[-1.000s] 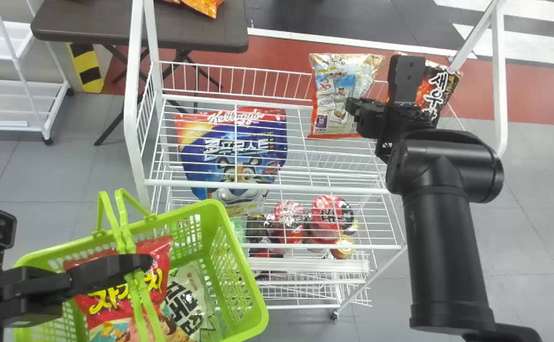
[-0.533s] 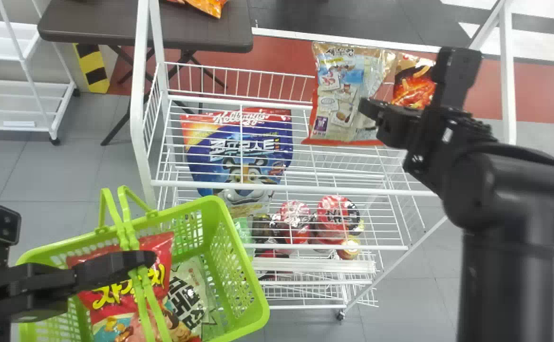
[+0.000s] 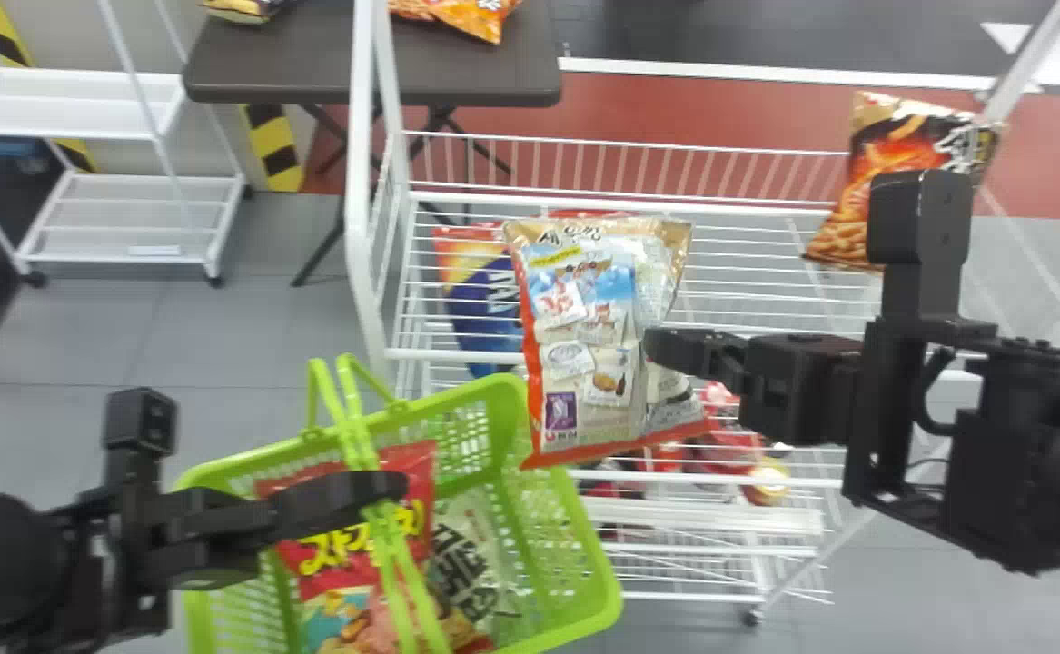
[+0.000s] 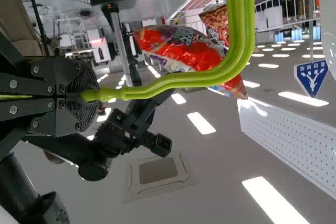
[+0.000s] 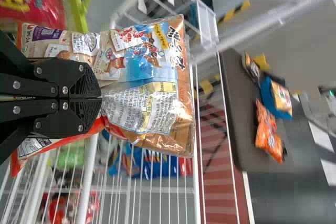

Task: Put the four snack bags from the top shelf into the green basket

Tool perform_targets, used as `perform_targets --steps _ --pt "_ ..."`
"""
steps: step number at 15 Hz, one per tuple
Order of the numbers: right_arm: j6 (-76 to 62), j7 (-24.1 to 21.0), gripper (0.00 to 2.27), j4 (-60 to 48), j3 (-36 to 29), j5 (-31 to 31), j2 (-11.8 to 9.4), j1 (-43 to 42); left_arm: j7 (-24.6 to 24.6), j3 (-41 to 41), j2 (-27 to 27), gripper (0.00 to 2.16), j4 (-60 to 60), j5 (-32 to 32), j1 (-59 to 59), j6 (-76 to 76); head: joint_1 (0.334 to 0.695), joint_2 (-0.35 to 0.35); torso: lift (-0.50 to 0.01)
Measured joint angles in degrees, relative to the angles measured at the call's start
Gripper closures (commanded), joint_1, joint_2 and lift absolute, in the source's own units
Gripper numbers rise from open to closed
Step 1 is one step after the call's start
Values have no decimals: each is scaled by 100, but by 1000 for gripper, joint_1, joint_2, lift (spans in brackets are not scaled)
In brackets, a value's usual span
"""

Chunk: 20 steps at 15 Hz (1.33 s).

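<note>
— What does the count show, with twelve o'clock as the far side of the head view?
— Two snack bags, the red bag [image 3: 339, 554] and the pale bag [image 3: 470, 554], lie in the green basket [image 3: 557, 527] at seven o'clock. The third, a blue-and-tan bag [image 3: 593, 318], hangs in the right gripper [image 5: 100, 98] near the middle of the scene, its fingers pressed together on pinched wrapping. The fourth, an orange-and-black bag [image 3: 893, 177], sits at two o'clock at the far end of the top shelf [image 3: 584, 197].
— So, half done?
— Just past half, by this reckoning: two in, one in hand, one to fetch. The held bag needs to travel toward seven or eight o'clock and drop.
— And the left gripper [image 4: 86, 95]?
— Clamped on the basket handles [image 4: 241, 14], at eight o'clock.
— What stands in the way?
— Those handles, crossing the basket's mouth; the roomier side looks to be toward its three o'clock. The rack's front rail [image 3: 421, 354] and upright post [image 3: 361, 227] could snag a swinging bag, too.
— Elsewhere?
— A cereal pouch [image 3: 484, 309] and red containers [image 3: 720, 445] sit below the top shelf. At eleven, a dark table [image 3: 457, 82] carries other snacks [image 3: 470, 16].
</note>
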Motion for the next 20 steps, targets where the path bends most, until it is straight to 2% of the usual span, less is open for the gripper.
perform_targets --steps 4,8,9,10,11,12,16,18,20 --pt "7 -159 2260 351 720 -217 4 103 0 0 -12 2145 2 -1 -15 10 695 143 0" --pt "7 -236 2260 980 1197 -277 5 130 0 5 -55 2145 5 26 -88 44 695 205 0" --pt "7 -275 2121 1115 1255 -278 5 144 0 3 -60 2145 5 33 -97 50 695 210 0" --pt "7 -299 1649 1200 1288 -223 5 161 0 2 -64 2145 5 37 -102 52 695 210 0" --pt "7 -303 522 1249 1317 -108 5 171 0 1 -66 2145 5 39 -106 54 695 207 0" --pt "7 -294 -1 1253 1333 24 2 172 0 0 -67 2148 5 41 -107 54 695 203 0" --pt "7 -146 56 1167 1087 229 -51 140 0 -12 -65 2145 21 33 -107 53 695 163 0" --pt "7 -102 60 1007 649 225 -75 132 0 -17 -60 2145 22 33 -106 65 695 99 0" --pt "7 -95 63 827 75 485 -101 17 0 -17 -52 2145 27 39 -99 80 695 31 0"
